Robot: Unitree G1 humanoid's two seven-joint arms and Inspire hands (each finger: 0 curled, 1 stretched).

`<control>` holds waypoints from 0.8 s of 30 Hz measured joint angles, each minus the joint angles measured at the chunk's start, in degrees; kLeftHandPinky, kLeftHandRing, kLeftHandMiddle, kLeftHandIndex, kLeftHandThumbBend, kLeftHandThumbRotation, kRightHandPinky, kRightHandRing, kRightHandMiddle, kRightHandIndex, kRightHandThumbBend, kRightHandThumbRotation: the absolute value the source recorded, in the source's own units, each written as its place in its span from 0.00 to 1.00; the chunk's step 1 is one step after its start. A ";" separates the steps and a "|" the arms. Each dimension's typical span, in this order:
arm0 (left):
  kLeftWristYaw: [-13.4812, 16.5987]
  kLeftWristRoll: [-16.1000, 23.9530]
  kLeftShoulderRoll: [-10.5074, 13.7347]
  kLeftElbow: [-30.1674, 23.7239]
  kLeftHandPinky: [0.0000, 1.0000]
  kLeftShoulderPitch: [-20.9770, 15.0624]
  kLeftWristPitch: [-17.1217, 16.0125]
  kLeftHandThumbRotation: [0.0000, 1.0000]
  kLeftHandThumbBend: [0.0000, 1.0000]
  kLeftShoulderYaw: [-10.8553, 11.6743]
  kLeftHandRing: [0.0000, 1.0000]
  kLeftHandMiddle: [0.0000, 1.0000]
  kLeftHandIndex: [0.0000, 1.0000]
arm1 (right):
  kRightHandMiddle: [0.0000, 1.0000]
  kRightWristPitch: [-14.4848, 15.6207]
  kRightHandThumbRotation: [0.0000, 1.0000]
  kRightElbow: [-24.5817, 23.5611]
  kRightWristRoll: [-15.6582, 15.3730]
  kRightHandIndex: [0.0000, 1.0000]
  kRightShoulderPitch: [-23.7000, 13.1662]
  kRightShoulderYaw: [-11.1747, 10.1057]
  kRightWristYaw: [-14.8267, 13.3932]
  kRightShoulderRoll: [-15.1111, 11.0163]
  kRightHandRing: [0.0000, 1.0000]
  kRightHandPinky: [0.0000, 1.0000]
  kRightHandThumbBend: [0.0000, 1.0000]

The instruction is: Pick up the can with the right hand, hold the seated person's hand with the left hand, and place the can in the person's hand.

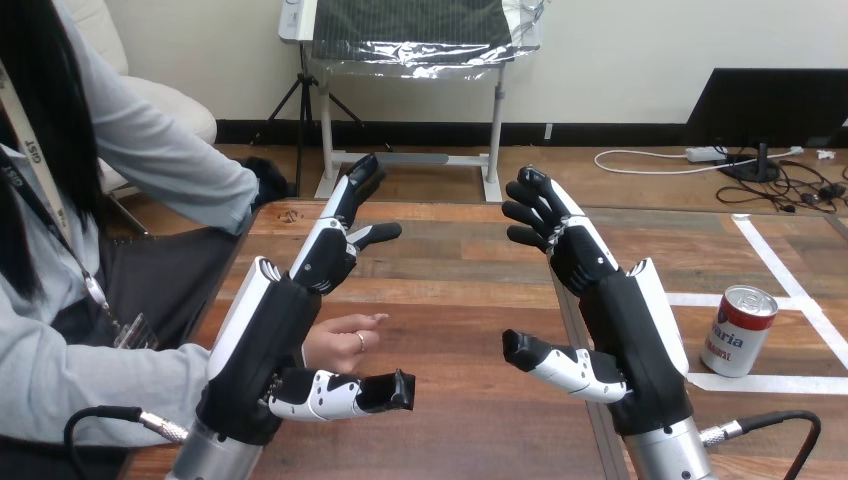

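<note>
You'll see red lettering on a white band round the can [738, 330], upright nr the table's [450, 290] right edge. Part of it's turned away from the cam, so no full word can be read w/ confidence.

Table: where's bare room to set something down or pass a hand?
Bare table between the left hand and right hand, through to the far edge. Crowded: the person's hand lies by the left hand; the can stands right of the right hand.
</note>
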 measured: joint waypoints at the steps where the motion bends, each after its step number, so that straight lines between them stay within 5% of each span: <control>1: 0.04 0.15 -0.03 -0.01 0.83 0.00 0.00 0.63 1.00 0.09 0.99 1.00 1.00 | 0.91 0.00 0.65 0.00 0.00 0.93 0.00 0.00 0.00 0.00 0.88 0.84 1.00; 24: 1.24 2.58 -0.79 -0.03 0.79 0.00 -0.11 0.62 1.00 2.06 0.97 1.00 1.00 | 0.92 0.00 0.63 0.00 2.46 0.92 -0.37 -0.20 0.29 -0.13 0.90 0.86 1.00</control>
